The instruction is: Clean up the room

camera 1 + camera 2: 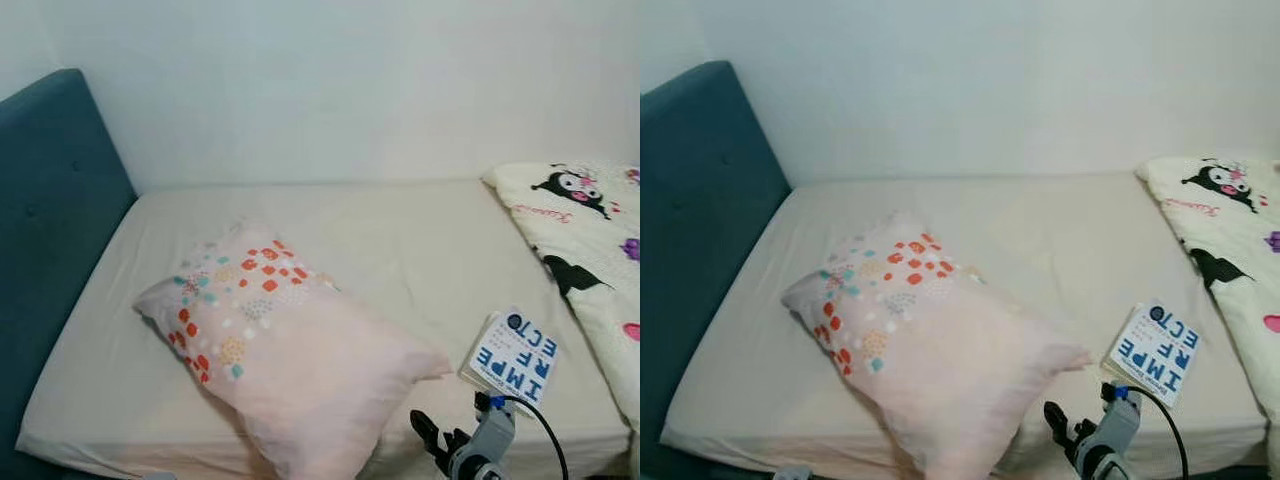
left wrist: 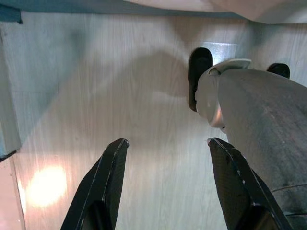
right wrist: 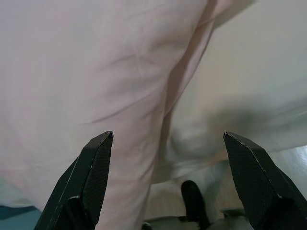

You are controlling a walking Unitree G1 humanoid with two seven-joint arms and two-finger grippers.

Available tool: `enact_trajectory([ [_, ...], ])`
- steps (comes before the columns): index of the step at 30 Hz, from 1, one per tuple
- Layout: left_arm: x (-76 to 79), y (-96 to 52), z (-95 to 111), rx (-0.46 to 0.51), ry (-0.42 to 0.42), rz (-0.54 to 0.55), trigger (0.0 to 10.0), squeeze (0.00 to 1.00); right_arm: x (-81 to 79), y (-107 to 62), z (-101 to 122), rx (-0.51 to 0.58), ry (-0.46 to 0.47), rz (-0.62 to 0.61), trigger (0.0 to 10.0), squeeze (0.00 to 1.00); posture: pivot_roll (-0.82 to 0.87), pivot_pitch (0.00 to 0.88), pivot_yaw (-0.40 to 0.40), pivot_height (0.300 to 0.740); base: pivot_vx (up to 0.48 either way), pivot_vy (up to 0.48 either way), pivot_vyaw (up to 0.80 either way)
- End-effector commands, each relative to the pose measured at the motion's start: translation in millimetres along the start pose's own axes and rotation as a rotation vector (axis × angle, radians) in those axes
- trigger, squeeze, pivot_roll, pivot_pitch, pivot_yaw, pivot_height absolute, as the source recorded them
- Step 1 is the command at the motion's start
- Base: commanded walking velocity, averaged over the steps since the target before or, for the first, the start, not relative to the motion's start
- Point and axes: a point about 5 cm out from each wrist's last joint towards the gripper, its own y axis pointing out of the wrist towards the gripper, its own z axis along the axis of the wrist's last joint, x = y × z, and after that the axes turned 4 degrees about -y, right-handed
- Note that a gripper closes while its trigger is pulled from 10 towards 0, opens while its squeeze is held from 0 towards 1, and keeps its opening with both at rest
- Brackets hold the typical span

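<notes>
A pale pink pillow with red, teal and yellow dots lies askew on the beige bed, one corner hanging over the front edge. A blue-and-white book lies near the bed's front right. My right gripper is open, raised at the front edge just right of the pillow, its fingers empty. My left gripper hangs open over the wooden floor beside the robot's leg.
A teal headboard closes the bed's left end. A white cartoon-print quilt covers the right end. A plain white wall runs behind the bed. Bare sheet lies between pillow and quilt.
</notes>
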Motion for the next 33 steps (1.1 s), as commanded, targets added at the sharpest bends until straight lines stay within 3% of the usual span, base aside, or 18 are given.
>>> enact_trajectory([
  [1, -8.0, -1.1, -2, -0.009, 0.013, 0.022, 10.0, 0.00, -4.6, 2.4, 0, 0.000, 0.024, 0.017, 10.0, 0.68, -0.12, 0.062, 0.034, 0.740, 0.000, 0.000, 0.00],
  [2, -7.6, -1.0, -1, -0.003, 0.011, 0.022, 10.0, 0.00, -7.5, 4.5, 7, 0.023, 0.033, 0.036, 10.0, 0.00, -0.12, 0.064, 0.033, 0.735, 0.000, 0.000, 0.00],
  [6, -6.5, -0.7, 2, 0.019, -0.007, 0.025, 10.0, 0.00, -13.8, 8.4, 23, 0.097, 0.056, 0.078, 10.0, 0.00, -0.12, 0.064, 0.033, 0.715, 0.000, 0.000, 0.00],
  [17, 1.0, 1.0, 24, 0.124, -0.085, -0.013, 10.0, 0.00, -22.8, 12.0, 27, 0.105, 0.081, 0.141, 10.0, 0.00, -0.12, 0.067, 0.035, 0.675, 0.000, 0.000, 0.00],
  [23, -8.6, -0.7, 39, 0.211, -0.139, 0.017, 10.0, 0.00, -18.9, 9.6, 19, 0.100, 0.154, 0.126, 10.0, 0.00, -0.10, 0.072, 0.036, 0.655, 0.000, 0.000, 0.00],
  [25, -14.6, -1.7, 41, 0.225, -0.137, 0.040, 10.0, 0.00, -19.1, 9.4, 23, 0.134, 0.199, 0.143, 10.0, 0.00, -0.10, 0.075, 0.041, 0.640, 0.000, 0.000, 0.00],
  [33, -21.7, -3.2, 42, 0.239, -0.142, 0.053, 10.0, 0.00, -23.4, 12.3, 36, 0.180, 0.232, 0.166, 10.0, 0.00, -0.09, 0.091, 0.045, 0.610, 0.000, 0.000, 0.00],
])
